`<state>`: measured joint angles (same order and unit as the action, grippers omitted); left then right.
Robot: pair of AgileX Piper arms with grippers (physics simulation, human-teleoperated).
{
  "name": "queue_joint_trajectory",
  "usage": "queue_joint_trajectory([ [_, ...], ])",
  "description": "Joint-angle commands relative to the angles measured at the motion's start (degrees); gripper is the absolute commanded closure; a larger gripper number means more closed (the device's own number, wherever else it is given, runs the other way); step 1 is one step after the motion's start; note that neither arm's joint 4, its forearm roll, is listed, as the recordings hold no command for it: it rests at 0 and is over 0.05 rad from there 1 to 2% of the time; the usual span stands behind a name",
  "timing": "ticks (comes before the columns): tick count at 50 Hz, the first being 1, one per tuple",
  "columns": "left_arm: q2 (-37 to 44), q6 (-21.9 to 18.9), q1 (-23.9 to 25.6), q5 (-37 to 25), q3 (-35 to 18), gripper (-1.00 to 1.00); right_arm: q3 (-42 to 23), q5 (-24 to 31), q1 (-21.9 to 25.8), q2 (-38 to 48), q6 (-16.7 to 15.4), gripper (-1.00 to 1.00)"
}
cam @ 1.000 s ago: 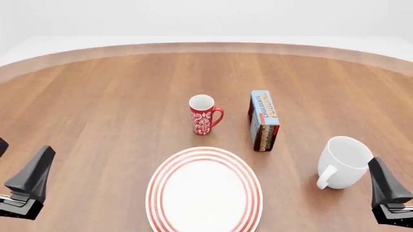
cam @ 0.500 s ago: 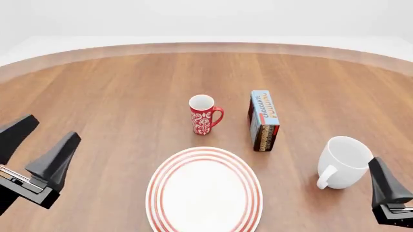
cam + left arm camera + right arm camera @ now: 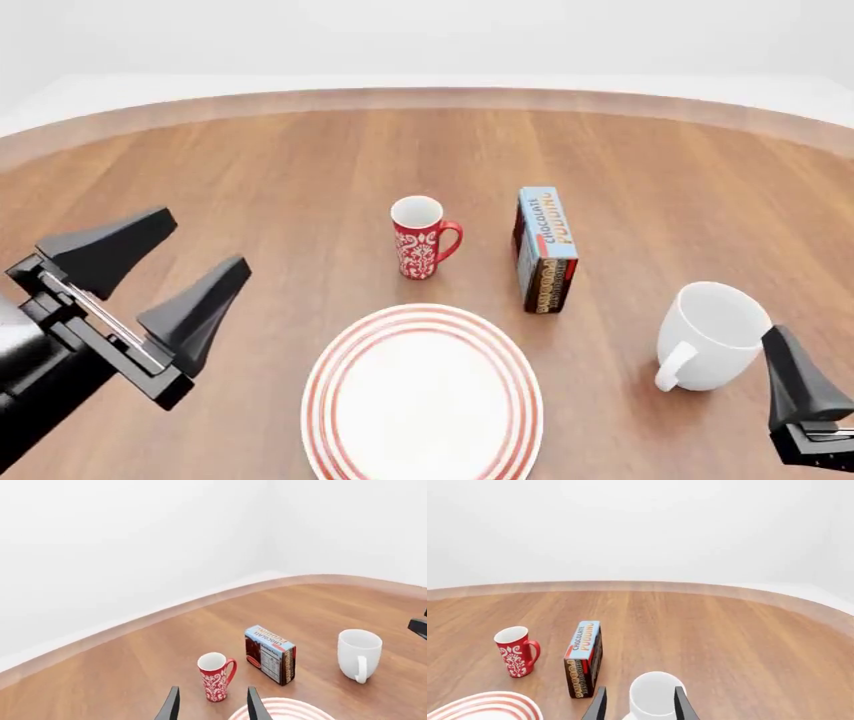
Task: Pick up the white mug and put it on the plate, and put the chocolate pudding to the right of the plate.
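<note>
The left pincer hangs above the tabletop at the plate's left, tilted forward toward the middle with its fingers spread wide and nothing between them. The right pincer sits low at the near right edge, just in front and to the right of the white mug, only one dark finger in the front view; its wrist view shows both fingers apart on either side of the mug's rim, holding nothing. The mug stands upright off the plate to its right, handle toward the near side, while the pudding stands upright beyond the plate's right rim, with a red mug just left of it.
</note>
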<state>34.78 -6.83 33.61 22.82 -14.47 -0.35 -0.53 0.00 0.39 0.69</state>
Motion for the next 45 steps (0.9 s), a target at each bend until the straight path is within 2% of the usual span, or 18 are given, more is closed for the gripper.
queue_joint_trajectory([
  [1, 6.7, 0.2, 4.7, 4.2, -2.0, -1.00, 0.0, 0.0, 0.0, 0.0, 0.0, -1.00],
  [27, 25.3, 0.5, 12.1, 13.9, -6.1, -1.00, 0.0, -0.3, 0.0, 0.3, 0.2, -1.00],
  [45, 33.7, -0.1, 16.5, 16.3, -10.0, -1.00, 0.0, 0.0, 0.1, 0.0, 0.2, -1.00],
])
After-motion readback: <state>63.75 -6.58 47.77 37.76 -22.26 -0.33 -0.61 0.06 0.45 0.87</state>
